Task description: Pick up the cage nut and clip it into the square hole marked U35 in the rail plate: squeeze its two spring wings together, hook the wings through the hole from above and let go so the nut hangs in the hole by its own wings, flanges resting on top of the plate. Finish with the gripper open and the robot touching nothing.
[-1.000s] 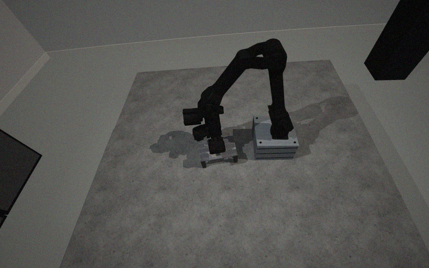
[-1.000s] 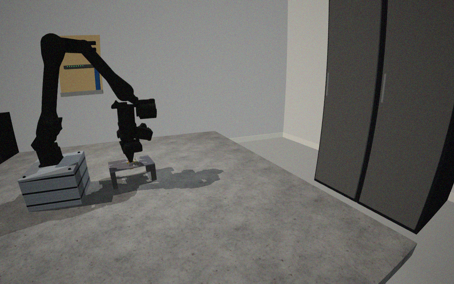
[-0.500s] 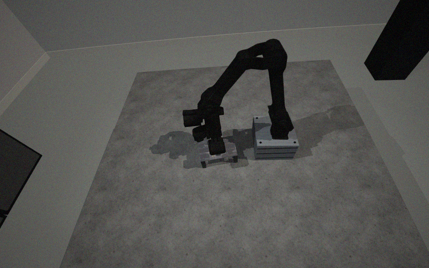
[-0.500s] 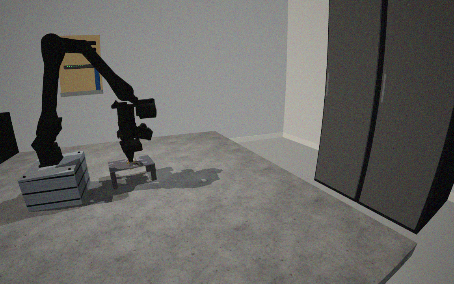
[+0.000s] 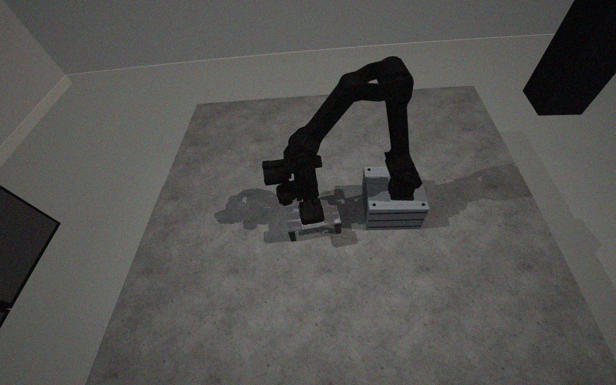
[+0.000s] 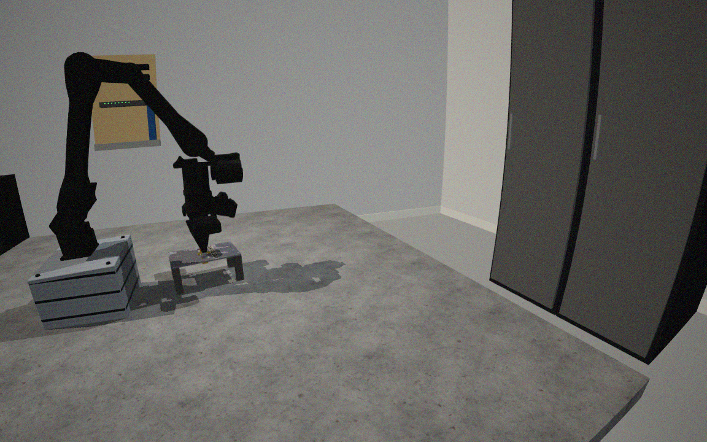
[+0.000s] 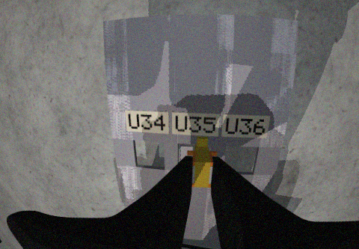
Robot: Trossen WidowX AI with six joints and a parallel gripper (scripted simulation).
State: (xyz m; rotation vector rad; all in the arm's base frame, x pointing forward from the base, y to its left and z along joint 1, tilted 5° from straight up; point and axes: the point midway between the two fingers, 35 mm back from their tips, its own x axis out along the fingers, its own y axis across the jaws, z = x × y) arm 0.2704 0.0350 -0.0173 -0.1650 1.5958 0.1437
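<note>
The wrist view gives what the top view hides behind the arm: the gripper (image 5: 311,213) (image 6: 204,250) (image 7: 202,164) has its fingers clamped on the yellow-and-orange cage nut (image 7: 202,172), at the square hole (image 7: 185,151) below the U35 label (image 7: 195,124). The labels U34 (image 7: 147,122) and U36 (image 7: 245,126) flank it, readable only there. The exterior view adds height: the rail plate (image 5: 329,213) (image 6: 231,250) (image 7: 142,54) stands on legs, and a bit of yellow shows under its top, probably the nut's lower part, though too small there to be sure.
</note>
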